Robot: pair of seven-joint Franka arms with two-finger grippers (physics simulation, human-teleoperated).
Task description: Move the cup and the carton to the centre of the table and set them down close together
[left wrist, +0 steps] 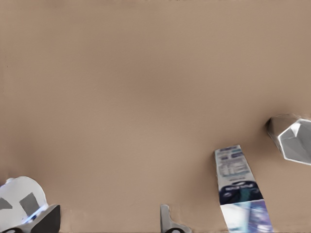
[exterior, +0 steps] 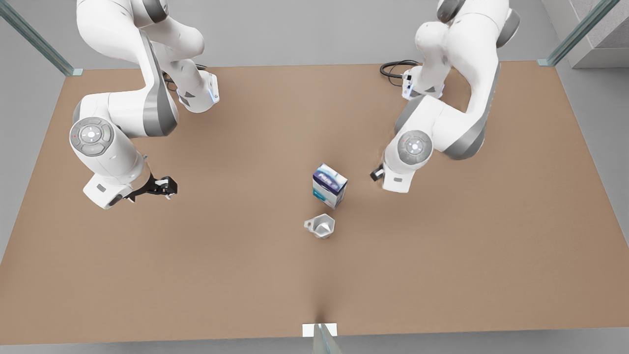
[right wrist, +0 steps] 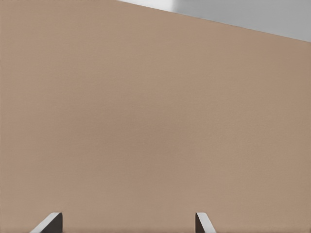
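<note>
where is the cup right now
The cup stands upright near the table's centre in the front view, just in front of the carton, apart from it.

**Brown table with two items near its middle**

The table [exterior: 236, 275] is a large rectangular top of plain matte brown. The carton [exterior: 329, 186], dark blue and white with teal accents, stands upright a little toward the front view's right of the middle. The cup [exterior: 321, 226], silvery-grey and faceted, stands upright just beside the carton on its near side, apart from it, with its small handle pointing to the front view's left. A black cable [exterior: 395, 67] loops on the far edge.
</note>
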